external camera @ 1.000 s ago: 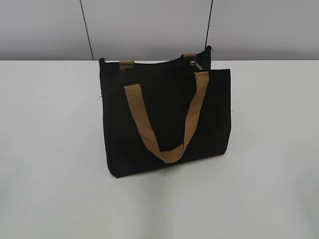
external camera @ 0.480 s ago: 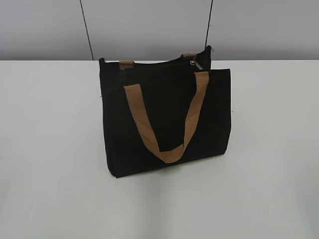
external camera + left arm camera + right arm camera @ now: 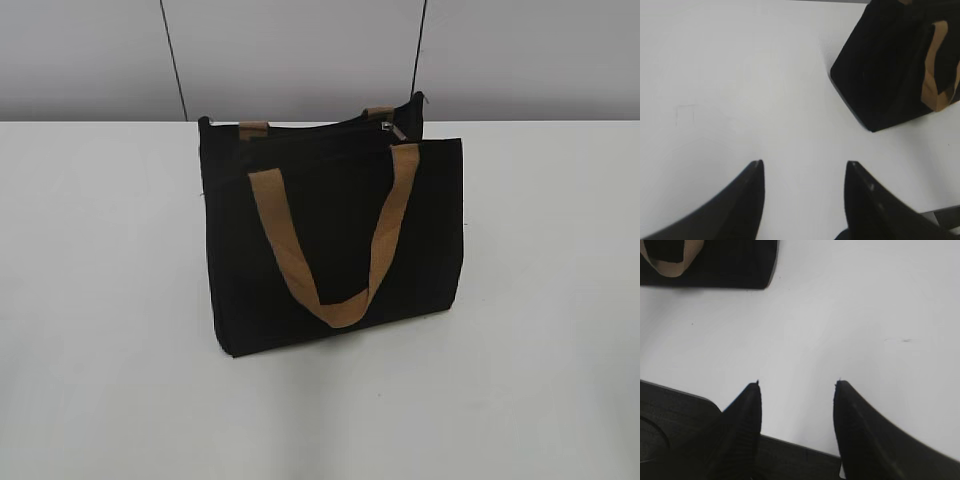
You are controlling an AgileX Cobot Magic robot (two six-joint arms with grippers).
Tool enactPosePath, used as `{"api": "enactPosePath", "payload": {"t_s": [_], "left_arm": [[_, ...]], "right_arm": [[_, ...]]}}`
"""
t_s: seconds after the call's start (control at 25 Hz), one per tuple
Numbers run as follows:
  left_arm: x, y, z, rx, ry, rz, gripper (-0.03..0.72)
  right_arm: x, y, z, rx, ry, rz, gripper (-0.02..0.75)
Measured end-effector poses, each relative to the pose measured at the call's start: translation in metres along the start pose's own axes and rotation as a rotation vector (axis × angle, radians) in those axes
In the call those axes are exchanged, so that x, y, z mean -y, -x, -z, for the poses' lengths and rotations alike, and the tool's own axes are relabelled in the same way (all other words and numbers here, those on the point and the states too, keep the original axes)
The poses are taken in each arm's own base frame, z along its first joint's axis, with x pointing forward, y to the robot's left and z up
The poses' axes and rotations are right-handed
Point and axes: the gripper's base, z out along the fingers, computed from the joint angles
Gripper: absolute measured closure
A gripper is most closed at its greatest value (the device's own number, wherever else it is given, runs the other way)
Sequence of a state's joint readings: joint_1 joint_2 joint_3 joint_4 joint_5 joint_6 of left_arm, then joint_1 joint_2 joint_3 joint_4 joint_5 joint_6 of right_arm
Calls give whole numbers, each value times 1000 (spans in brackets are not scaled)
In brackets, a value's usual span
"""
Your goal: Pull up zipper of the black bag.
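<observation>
The black bag (image 3: 335,240) stands upright on the white table (image 3: 100,300), a tan handle (image 3: 335,245) hanging down its front. The zipper runs along its top edge, with the small silver pull tab (image 3: 397,131) near the right end. Neither gripper shows in the exterior view. My left gripper (image 3: 804,163) is open and empty above bare table; the bag (image 3: 890,65) lies at that view's upper right. My right gripper (image 3: 797,383) is open and empty; the bag's bottom edge (image 3: 715,265) shows at that view's upper left.
A grey panelled wall (image 3: 300,50) runs behind the table. A dark flat edge (image 3: 675,415) lies under my right gripper at the near side of the table.
</observation>
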State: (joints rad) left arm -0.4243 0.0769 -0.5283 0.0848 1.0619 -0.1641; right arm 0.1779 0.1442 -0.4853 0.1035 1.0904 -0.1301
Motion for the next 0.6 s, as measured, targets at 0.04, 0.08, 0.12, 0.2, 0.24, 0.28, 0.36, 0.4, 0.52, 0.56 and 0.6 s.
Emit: {"api": "enactPosePath", "payload": {"t_s": [0.04,0.08,0.12,0.2,0.24,0.28,0.36,0.4,0.52,0.56,0.6], "left_arm": [[0,-1,2,11,7,5,298],[0,-2,3,23,17,13,298],[-1,-3,5,34,29,20,298],[-1,-5,8,60,64,42,302],[-1,-6,10,77,85,55,304],[-1,-7,12,87,104,65,307],[0,-8,13,96,152,91,309],[0,-8,13,98,175,102,309],[1,-8,13,104,225,128,316],[1,-8,13,105,237,134,318],[1,-8,13,106,249,141,319]], "right_arm": [[0,-1,1,9,-10,-6,368],[0,-2,3,25,-22,-14,368],[0,-3,5,38,-34,-22,368],[-1,-5,8,71,-70,-41,368],[-1,-7,10,86,-84,-48,368],[-2,-8,12,102,-99,-55,368],[-3,-11,15,131,-122,-66,368],[-3,-12,16,140,-129,-69,368],[-4,-12,17,144,-154,-85,368],[-4,-12,17,144,-162,-91,368],[-4,-12,16,144,-174,-98,368]]}}
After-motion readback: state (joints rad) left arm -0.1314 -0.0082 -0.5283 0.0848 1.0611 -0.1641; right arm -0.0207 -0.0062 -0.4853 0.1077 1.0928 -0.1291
